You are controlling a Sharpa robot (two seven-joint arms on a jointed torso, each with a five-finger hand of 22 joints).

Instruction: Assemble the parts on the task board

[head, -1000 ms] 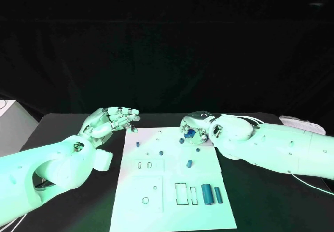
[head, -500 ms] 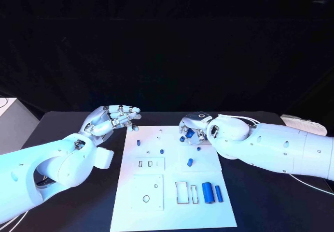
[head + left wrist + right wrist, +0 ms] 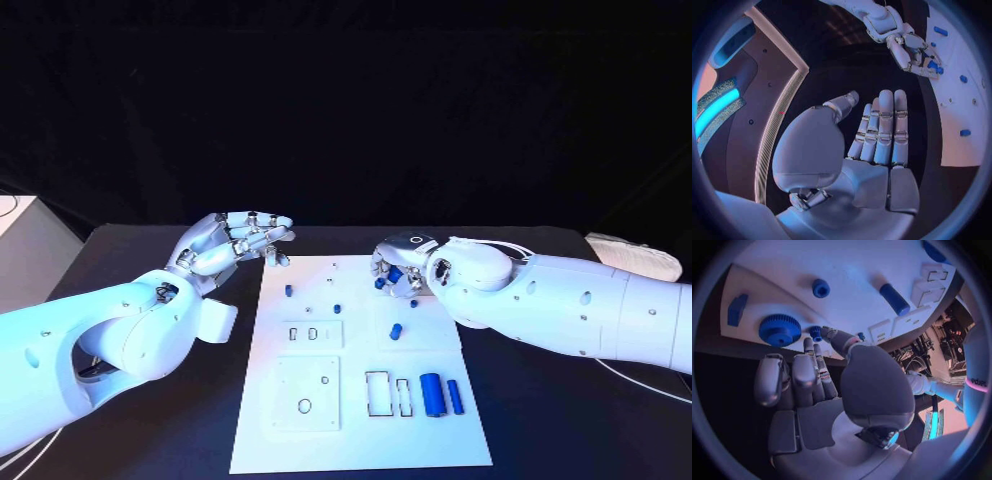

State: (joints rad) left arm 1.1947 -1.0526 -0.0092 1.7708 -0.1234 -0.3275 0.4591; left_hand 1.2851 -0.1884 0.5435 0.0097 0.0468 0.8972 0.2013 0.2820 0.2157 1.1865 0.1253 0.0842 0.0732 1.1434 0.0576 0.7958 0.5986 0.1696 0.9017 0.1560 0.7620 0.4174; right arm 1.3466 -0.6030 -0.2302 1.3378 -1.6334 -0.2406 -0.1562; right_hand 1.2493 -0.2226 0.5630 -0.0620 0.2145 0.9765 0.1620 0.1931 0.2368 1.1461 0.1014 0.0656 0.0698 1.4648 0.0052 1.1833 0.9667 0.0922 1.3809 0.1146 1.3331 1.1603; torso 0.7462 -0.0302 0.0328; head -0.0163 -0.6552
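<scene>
Black table (image 3: 562, 420) — white task board (image 3: 358, 440) flat at its middle — nothing stacked beneath.

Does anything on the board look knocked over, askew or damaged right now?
Nothing stands out. The task board lies flat and square on the table, the two blue cylinders lie side by side near its near right corner, and the right hand works at the far edge.
</scene>
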